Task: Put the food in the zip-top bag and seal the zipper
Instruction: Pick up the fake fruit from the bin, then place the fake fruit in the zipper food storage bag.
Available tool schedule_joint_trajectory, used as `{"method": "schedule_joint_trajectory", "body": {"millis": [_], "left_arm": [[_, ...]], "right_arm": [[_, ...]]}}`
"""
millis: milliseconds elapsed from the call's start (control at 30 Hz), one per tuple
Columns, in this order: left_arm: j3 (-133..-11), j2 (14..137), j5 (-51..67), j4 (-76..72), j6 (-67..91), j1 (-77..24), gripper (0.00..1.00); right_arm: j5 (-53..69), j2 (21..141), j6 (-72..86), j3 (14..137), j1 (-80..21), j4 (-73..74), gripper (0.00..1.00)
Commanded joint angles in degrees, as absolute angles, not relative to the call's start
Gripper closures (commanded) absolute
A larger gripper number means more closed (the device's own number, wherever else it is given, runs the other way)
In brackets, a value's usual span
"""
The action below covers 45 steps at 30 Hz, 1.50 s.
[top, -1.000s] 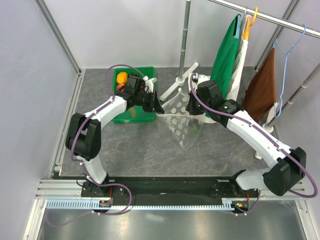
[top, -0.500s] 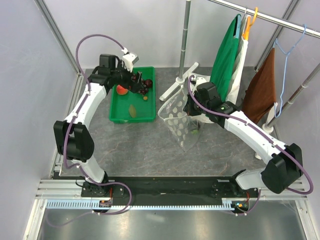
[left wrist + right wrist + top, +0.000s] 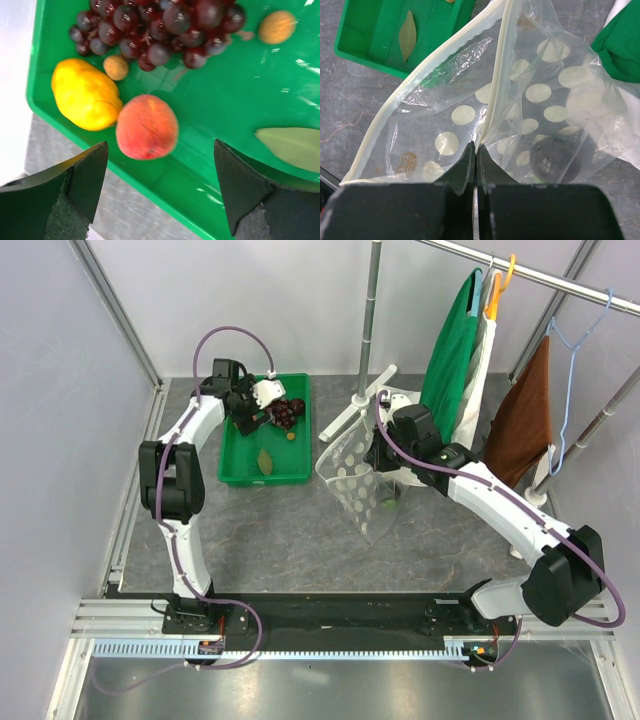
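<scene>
The green tray (image 3: 240,100) holds a red-yellow peach (image 3: 147,127), a yellow-orange lemon (image 3: 86,100) and a dark purple grape bunch (image 3: 155,30). My left gripper (image 3: 161,152) hangs open over the tray's edge with the peach just beyond its fingertips, touching nothing; the top view shows it (image 3: 258,408) at the tray's (image 3: 240,472) far end. The dotted clear zip-top bag (image 3: 535,95) hangs from my right gripper (image 3: 476,150), which is shut on its white zipper (image 3: 492,100). The mouth gapes open. A dark plum (image 3: 554,159) lies inside the bag (image 3: 360,490).
Two small brown nuts (image 3: 116,67) and a pale leaf (image 3: 295,145) also lie in the tray. A white-footed rack pole (image 3: 368,330) stands behind the bag. A green and white garment (image 3: 455,350) and a brown cloth (image 3: 525,420) hang at right.
My left gripper left the bag's mouth, swung left to the tray and opened wide. The bag's mouth sagged a little. The right gripper kept its grip on the zipper.
</scene>
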<state>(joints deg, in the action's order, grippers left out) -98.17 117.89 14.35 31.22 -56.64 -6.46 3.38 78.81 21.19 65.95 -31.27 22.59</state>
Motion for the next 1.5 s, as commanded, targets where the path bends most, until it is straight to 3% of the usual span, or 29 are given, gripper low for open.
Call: {"method": "schedule_joint_trajectory", "body": {"millis": [0, 567, 833, 1033, 1267, 1467], "left_arm": [[-103.7, 120.5, 11.5, 30.1, -63.8, -6.3, 0.1], [-103.9, 127.2, 6.9, 29.6, -66.7, -6.5, 0.14], [-103.6, 120.8, 10.6, 30.9, -62.8, -7.2, 0.5], [-103.9, 109.3, 25.4, 37.4, -50.6, -8.2, 0.59], [-94.8, 91.8, 55.9, 36.9, -34.2, -10.2, 0.6], [-90.0, 88.4, 57.3, 31.5, -23.9, -21.0, 0.6]], "right_arm": [[4.7, 78.9, 21.5, 65.0, -31.2, 20.0, 1.0], [5.1, 80.3, 22.1, 66.4, -31.2, 20.2, 1.0], [5.6, 80.4, 22.2, 66.8, -31.2, 20.5, 1.0], [6.1, 79.5, 22.1, 66.6, -31.2, 21.0, 1.0], [8.3, 78.2, 24.3, 65.9, -31.1, 21.4, 1.0], [9.6, 77.3, 25.0, 65.9, -30.7, 21.4, 1.0]]}}
